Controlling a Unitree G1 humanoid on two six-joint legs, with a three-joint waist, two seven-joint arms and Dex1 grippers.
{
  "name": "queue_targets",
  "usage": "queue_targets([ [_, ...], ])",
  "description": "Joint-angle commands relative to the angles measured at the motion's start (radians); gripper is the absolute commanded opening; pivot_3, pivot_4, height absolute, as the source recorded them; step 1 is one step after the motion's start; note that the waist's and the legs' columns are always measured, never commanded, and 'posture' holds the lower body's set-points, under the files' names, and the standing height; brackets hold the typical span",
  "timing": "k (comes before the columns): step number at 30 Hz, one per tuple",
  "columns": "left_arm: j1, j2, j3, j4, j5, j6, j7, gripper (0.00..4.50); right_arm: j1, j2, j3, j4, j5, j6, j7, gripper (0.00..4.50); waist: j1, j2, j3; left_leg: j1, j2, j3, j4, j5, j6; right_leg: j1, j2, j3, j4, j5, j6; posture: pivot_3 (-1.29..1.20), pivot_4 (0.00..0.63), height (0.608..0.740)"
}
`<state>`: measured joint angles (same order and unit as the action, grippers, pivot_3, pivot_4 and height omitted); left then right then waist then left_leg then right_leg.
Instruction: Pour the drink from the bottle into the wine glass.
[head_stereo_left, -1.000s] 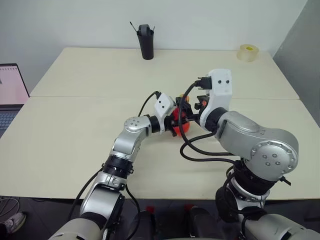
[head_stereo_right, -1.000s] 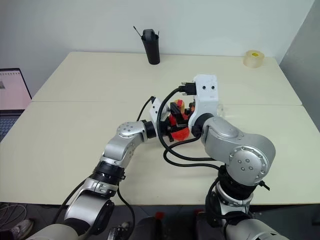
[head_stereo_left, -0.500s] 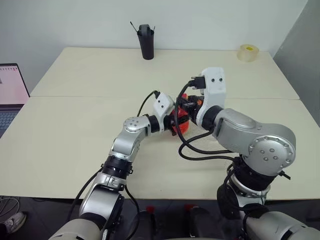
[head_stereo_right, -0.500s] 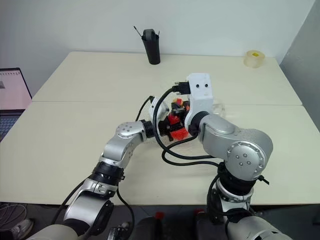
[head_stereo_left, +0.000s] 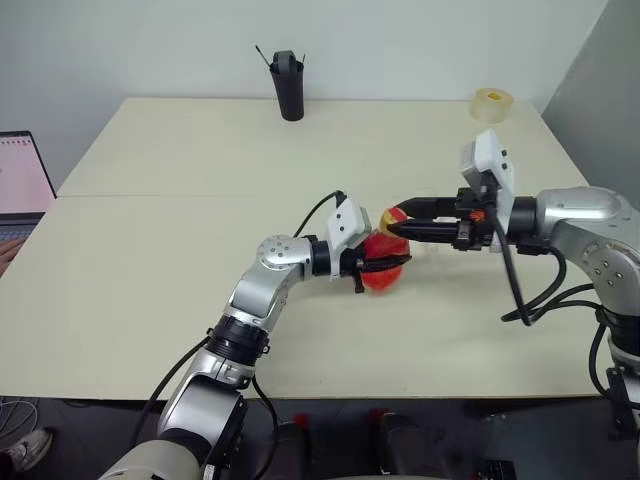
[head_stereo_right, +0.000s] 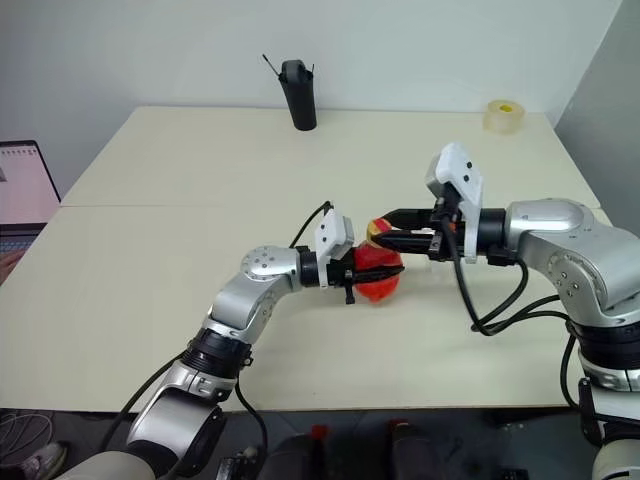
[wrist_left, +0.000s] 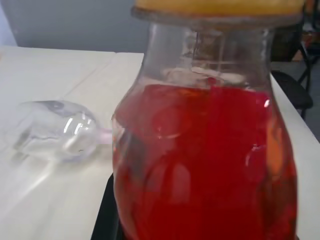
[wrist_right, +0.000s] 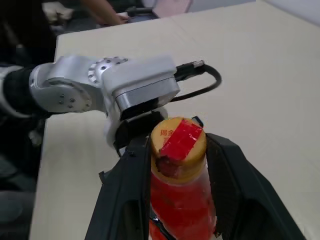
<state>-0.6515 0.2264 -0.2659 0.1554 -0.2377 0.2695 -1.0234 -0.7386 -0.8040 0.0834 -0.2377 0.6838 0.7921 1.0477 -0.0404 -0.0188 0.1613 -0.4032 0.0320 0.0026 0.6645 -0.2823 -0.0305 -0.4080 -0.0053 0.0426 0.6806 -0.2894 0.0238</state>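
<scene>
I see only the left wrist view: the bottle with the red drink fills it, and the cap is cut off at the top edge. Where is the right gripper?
Observer: At the cap. The right gripper reaches in level from the robot's right, and its two black fingers sit close against the yellow cap, one on each side.
Operator: Is there any mark on top of the cap?
Observer: Yes, a red label is stuck across the top.
Operator: What else stands on the table, far from the bottle?
Observer: A black pen holder at the far edge, and a roll of tape near the far right corner.
</scene>
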Motion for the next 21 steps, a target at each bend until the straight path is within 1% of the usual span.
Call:
queue_targets([
  [1,0.009,-0.001,0.002,-0.09,-0.033,0.013,-0.011,1.03,-0.066,-0.028,0.018,0.07,-0.015,-0.027,0.131,1.27,0.002,0.0,0.0,0.0,0.0,0.0,0.0,0.0,0.0,0.0,0.0,0.0,0.0,0.0,0.0,0.0,0.15,0.74],
  [3,0.022,0.003,0.004,-0.108,-0.031,0.022,-0.003,1.03,-0.105,-0.026,0.027,0.097,-0.015,0.038,0.11,1.27,0.006,0.0,0.0,0.0,0.0,0.0,0.0,0.0,0.0,0.0,-0.002,0.0,0.0,0.0,0.0,0.0,0.15,0.74],
  [4,0.027,0.004,0.007,-0.113,-0.03,0.026,0.003,1.03,-0.112,-0.027,0.028,0.096,-0.032,0.039,0.093,1.27,0.008,0.0,0.0,0.0,0.0,0.0,0.001,0.0,0.0,0.0,-0.002,0.0,0.001,0.0,0.0,0.0,0.15,0.74],
  [6,0.034,0.007,0.009,-0.113,-0.028,0.027,0.011,1.03,-0.109,-0.038,-0.005,0.065,0.0,0.058,0.108,1.27,0.013,0.0,0.0,0.0,0.0,-0.001,0.001,0.0,0.0,0.0,-0.003,-0.001,0.0,0.0,0.0,0.0,0.15,0.74],
  [7,0.036,0.007,0.009,-0.115,-0.029,0.029,0.014,1.03,-0.107,-0.04,-0.02,0.055,0.014,0.069,0.109,1.98,0.014,0.0,0.0,-0.001,0.0,-0.001,0.001,0.0,0.0,0.0,-0.003,-0.001,0.0,0.0,0.0,0.0,0.15,0.74],
  [8,0.037,0.008,0.008,-0.115,-0.029,0.029,0.015,1.03,-0.104,-0.043,-0.03,0.044,0.024,0.078,0.108,2.2,0.015,0.0,0.0,-0.001,0.0,-0.001,0.001,0.0,0.0,0.0,-0.004,-0.001,0.0,0.0,0.0,0.0,0.15,0.74],
  [11,0.04,0.003,0.002,-0.118,-0.031,0.031,0.017,1.03,-0.077,-0.063,-0.068,-0.017,0.044,0.102,0.086,3.24,0.017,0.0,0.0,-0.002,0.0,-0.002,0.001,0.0,0.0,0.0,-0.006,-0.001,0.0,0.0,0.0,0.0,0.15,0.74],
  [14,0.034,-0.002,0.0,-0.102,-0.03,0.024,0.01,1.03,-0.044,-0.079,-0.134,-0.091,0.07,0.139,0.027,4.32,0.019,0.0,0.0,-0.003,0.0,-0.002,0.002,0.0,0.0,0.0,-0.006,-0.002,0.0,0.0,0.0,0.0,0.15,0.74],
  [15,0.033,-0.002,0.0,-0.099,-0.029,0.023,0.009,1.03,-0.036,-0.082,-0.152,-0.108,0.079,0.15,0.012,4.5,0.021,0.0,0.0,-0.003,0.0,-0.002,0.002,0.0,0.0,0.0,-0.006,-0.002,0.0,0.0,0.0,0.0,0.15,0.74],
  [18,0.023,-0.006,0.008,-0.078,-0.028,0.011,0.006,1.03,0.022,-0.056,-0.259,-0.214,0.128,0.241,-0.154,4.5,0.024,0.0,0.0,-0.003,0.0,-0.003,0.002,0.0,0.0,0.0,-0.006,-0.002,0.0,0.0,0.0,0.0,0.15,0.74],
  [19,0.019,-0.008,0.012,-0.068,-0.027,0.006,0.008,1.03,0.045,-0.015,-0.295,-0.261,0.158,0.276,-0.24,4.5,0.024,0.0,0.0,-0.003,-0.001,-0.003,0.002,0.0,0.0,0.0,-0.006,-0.001,0.0,0.0,0.0,0.0,0.15,0.74],
  [21,0.013,-0.012,0.014,-0.053,-0.026,-0.003,0.011,1.03,0.087,0.049,-0.336,-0.34,0.214,0.324,-0.361,4.5,0.022,0.0,0.0,-0.003,-0.001,-0.003,0.002,0.0,0.0,0.0,-0.005,-0.001,0.0,0.0,0.0,0.0,0.15,0.74],
])
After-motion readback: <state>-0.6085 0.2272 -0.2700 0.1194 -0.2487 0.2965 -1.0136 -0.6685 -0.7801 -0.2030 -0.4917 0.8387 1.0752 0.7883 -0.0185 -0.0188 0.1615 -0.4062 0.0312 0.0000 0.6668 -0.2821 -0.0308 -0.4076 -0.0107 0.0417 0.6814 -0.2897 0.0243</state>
